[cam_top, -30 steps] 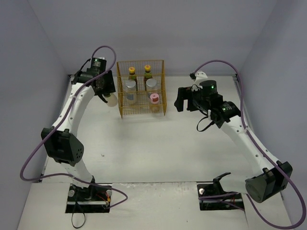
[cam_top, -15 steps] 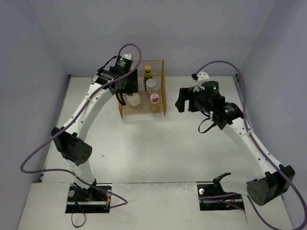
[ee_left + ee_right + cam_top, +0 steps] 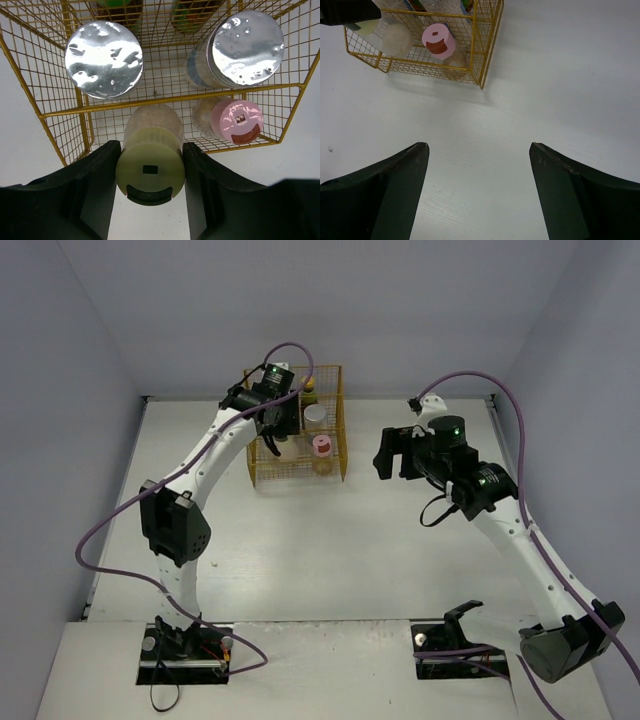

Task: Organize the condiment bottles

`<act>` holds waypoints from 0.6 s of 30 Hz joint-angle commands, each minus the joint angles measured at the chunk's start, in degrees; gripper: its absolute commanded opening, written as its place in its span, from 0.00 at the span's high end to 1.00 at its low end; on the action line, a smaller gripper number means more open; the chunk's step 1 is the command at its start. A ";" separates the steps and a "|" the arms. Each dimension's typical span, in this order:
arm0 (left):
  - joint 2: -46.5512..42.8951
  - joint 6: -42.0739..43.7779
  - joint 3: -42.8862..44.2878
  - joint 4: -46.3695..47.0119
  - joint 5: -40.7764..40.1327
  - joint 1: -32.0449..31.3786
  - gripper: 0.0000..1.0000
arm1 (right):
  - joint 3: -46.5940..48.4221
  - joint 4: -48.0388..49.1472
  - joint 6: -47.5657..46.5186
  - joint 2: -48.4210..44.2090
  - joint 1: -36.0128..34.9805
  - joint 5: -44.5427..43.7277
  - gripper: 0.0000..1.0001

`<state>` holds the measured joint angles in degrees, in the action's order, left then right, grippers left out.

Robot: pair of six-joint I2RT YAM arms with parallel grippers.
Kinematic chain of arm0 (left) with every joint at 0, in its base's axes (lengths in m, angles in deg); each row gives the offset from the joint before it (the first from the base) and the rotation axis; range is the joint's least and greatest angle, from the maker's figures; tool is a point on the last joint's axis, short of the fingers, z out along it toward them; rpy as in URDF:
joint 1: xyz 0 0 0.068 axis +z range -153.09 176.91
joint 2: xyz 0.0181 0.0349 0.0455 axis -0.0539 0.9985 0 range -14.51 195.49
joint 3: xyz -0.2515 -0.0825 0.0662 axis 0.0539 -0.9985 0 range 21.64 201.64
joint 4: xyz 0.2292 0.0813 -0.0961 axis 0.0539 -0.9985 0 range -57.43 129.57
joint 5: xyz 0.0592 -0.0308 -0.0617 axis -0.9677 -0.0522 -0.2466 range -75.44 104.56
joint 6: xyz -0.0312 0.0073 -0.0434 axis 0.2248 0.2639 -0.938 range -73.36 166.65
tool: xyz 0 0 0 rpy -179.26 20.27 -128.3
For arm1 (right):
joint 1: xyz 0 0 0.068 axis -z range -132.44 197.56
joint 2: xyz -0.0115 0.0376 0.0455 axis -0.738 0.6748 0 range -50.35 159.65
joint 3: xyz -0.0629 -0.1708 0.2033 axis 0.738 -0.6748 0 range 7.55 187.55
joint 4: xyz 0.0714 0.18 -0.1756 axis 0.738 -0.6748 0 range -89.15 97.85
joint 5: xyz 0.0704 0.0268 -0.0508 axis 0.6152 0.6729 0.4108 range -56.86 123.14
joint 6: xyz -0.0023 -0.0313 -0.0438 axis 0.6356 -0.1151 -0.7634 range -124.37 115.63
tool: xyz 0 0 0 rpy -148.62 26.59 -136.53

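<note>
My left gripper [image 3: 150, 146] is shut on the squat beige bottle with the yellow-green cap [image 3: 150, 172] and holds it upright in the front left compartment of the yellow wire rack [image 3: 170, 96]. I cannot tell whether it rests on the rack floor. The pink-capped bottle [image 3: 236, 120] stands to its right. Two silver-lidded jars [image 3: 104, 59] [image 3: 245, 42] fill the middle row. Two dark bottles [image 3: 120, 7] stand behind them, cut off by the frame. In the top view the left gripper [image 3: 283, 443] is over the rack [image 3: 343, 440]. My right gripper [image 3: 385, 455] [image 3: 477, 145] is open and empty, to the right of the rack.
The rack [image 3: 485, 50] stands at the back middle of the white table [image 3: 330, 540]. Grey walls close the table at the back and both sides. The pink-capped bottle also shows in the right wrist view [image 3: 438, 40].
My left arm has swung right from beside the rack to over it, carrying the yellow-green-capped bottle into the front left compartment. The right arm has shifted slightly.
</note>
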<state>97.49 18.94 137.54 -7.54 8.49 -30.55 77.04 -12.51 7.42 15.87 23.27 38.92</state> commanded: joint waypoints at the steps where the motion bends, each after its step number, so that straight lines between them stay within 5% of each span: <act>1: -0.57 -0.60 2.32 3.78 -1.40 -0.66 0.99 | -0.23 1.46 0.34 -1.88 0.39 -2.00 0.16; 10: 1.11 -0.86 -1.81 6.07 -2.46 -0.92 0.98 | -1.73 0.59 0.34 -3.02 0.56 -2.53 0.16; 15: 1.55 -1.83 -4.71 6.33 -3.95 -1.19 0.70 | -2.70 0.41 0.51 -3.72 0.48 -2.79 0.16; 18: 1.37 -2.00 -6.38 6.94 -4.22 -1.28 0.62 | -3.13 0.15 0.34 -4.43 0.56 -2.97 0.16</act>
<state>100.64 17.76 131.53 -2.65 6.61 -31.54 73.83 -14.21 7.55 13.29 23.27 37.35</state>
